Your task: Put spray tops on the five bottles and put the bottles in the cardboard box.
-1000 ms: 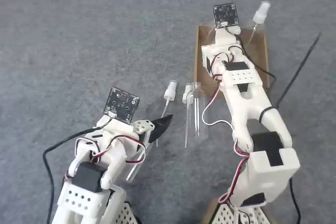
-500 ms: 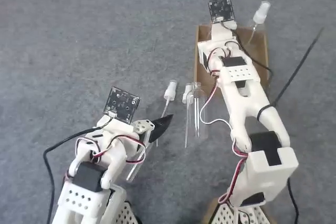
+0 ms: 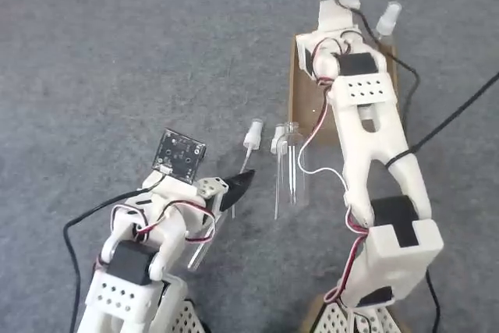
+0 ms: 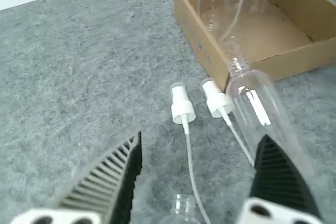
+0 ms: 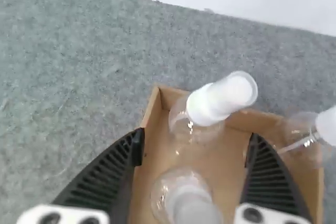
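Since a second ago my right arm has stretched farther toward the top of the high view, and its wrist board now sits at the upper edge, beyond the cardboard box. The left arm has not shifted. The right gripper hangs over the box in the upper right of that view with its jaws spread wide. A capped bottle stands between them with a gap on each side, so I judge it has been set down and let go. Two more bottles stand near it inside the box, so three appear packed. The left gripper, at the lower left of the high view, is also spread and holds nothing. Ahead of it, at centre frame on the grey mat, lie two loose spray tops, their thin tubes trailing toward the lower edge. Just beside them an open bottle lies on its side. Another uncapped bottle neck sits right under the left jaws, and I think it is likely the next one to grip for capping.
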You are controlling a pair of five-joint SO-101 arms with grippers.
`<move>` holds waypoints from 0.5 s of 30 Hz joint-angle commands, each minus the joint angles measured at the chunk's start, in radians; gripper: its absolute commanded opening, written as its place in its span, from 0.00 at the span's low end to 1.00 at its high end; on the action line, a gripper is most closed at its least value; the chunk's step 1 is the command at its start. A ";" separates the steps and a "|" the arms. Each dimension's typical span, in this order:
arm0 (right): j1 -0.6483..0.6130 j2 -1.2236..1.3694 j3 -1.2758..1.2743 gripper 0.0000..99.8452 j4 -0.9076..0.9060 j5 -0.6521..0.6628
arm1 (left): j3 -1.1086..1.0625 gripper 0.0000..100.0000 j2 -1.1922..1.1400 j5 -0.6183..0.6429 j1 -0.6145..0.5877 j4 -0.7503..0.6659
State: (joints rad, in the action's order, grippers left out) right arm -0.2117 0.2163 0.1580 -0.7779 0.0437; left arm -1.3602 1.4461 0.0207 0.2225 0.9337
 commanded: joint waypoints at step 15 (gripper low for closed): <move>-0.022 -0.472 0.074 0.24 -0.466 -0.008 | 0.018 0.32 0.021 -0.005 -0.081 -0.020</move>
State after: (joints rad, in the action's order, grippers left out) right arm -0.2148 -0.1412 0.1642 -1.1293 0.0437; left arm -1.3602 1.4461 0.0207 0.1979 0.9337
